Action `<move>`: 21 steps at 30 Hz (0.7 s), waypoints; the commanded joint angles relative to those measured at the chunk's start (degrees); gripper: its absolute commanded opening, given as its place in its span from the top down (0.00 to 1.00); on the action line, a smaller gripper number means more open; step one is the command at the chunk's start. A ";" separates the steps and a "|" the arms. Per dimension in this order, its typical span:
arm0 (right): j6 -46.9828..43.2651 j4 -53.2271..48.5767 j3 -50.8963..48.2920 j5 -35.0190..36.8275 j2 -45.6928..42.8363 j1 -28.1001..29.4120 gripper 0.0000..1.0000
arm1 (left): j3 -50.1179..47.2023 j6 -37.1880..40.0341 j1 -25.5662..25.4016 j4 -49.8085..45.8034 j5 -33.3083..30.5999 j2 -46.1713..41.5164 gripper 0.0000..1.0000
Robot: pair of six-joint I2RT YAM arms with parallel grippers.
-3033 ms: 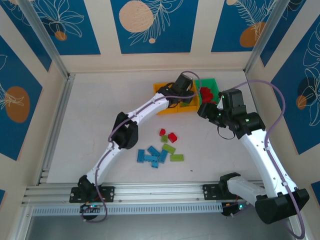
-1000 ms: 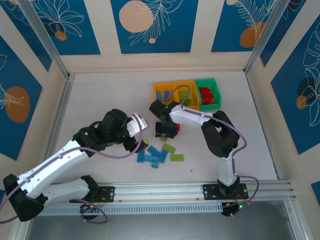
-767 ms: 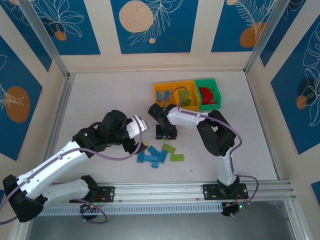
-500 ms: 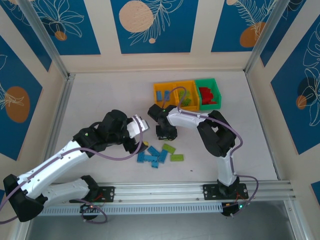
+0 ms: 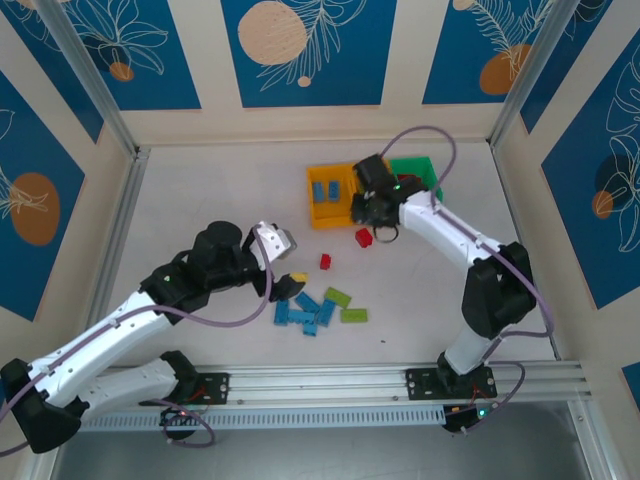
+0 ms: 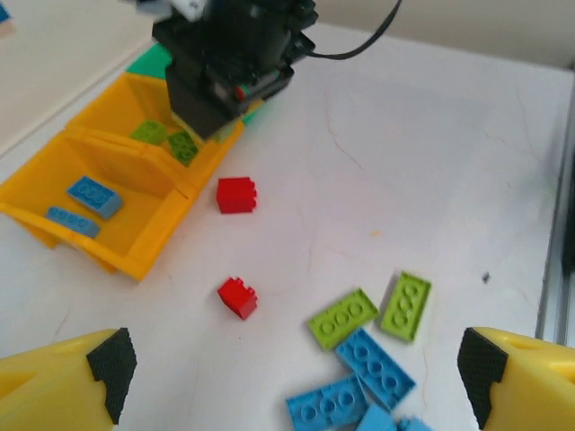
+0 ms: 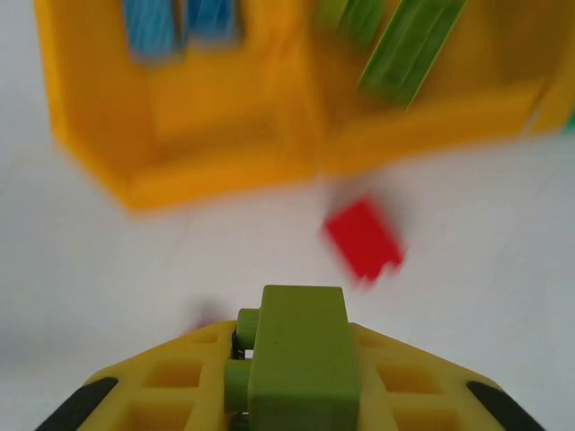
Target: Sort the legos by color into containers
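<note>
Right gripper [image 7: 292, 377] clenches 1 lime green brick [image 7: 296, 337] over the middle bin's front wall; the 3 joined bins [image 5: 313, 200] sit near the tabletop's far edge, the gripper's black body hiding that bin from above. Left gripper [image 6: 292, 364] hangs spread wide and empty over 2 red bricks [image 6: 236, 195], blue bricks [image 6: 373, 368] and 2 loose green bricks [image 6: 341, 316] toward the front edge.

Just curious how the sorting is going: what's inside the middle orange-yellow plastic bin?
At least two lime green rectangular plastic bricks lie in the middle orange-yellow bin. The right gripper covers its far part in the left wrist view, so more could be hidden.
</note>
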 commanded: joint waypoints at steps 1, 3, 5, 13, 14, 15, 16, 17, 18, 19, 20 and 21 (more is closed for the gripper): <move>-6.97 3.35 7.27 -0.35 8.58 -5.99 0.90 | -0.23 -8.55 -0.25 6.97 -7.99 1.78 0.01; -8.10 1.97 14.56 -2.71 15.36 -8.45 0.89 | 0.14 -11.17 -0.21 7.02 -10.41 2.79 0.00; -8.56 -0.96 22.57 -4.50 20.98 -9.82 0.78 | 0.22 -13.19 -0.19 7.45 -12.55 3.63 0.00; -7.30 -6.50 25.51 -4.58 18.45 -9.27 0.44 | 1.28 -15.90 -0.26 6.16 -13.65 6.35 0.00; -7.19 -4.61 20.52 -4.58 15.21 -8.53 0.44 | 0.85 -15.58 -0.19 6.68 -12.87 6.41 0.00; -7.41 -2.57 15.02 -4.66 11.46 -7.55 0.44 | 0.46 -15.30 -0.19 7.21 -12.25 6.50 0.00; -7.80 -0.84 10.38 -4.64 8.60 -6.69 0.44 | 0.18 -15.04 -0.19 7.72 -11.54 6.55 0.00; -8.18 1.17 4.79 -4.19 5.22 -5.60 0.43 | -0.10 -14.75 -0.24 8.04 -10.89 6.54 0.00; -8.52 2.83 -0.01 -3.45 2.28 -4.50 0.43 | -0.24 -14.35 -0.22 8.29 -10.30 6.63 0.00; -8.93 4.55 -4.14 -2.68 0.27 -3.62 0.43 | -0.29 -13.94 -0.19 8.22 -9.73 6.71 0.00; -9.47 5.99 -7.62 -1.82 -1.64 -2.89 0.39 | -0.29 -13.45 -0.23 8.13 -9.28 6.85 0.00; -10.35 7.11 -10.48 -1.30 -2.53 -2.35 0.36 | -0.25 -13.08 -0.19 8.05 -8.90 6.97 0.00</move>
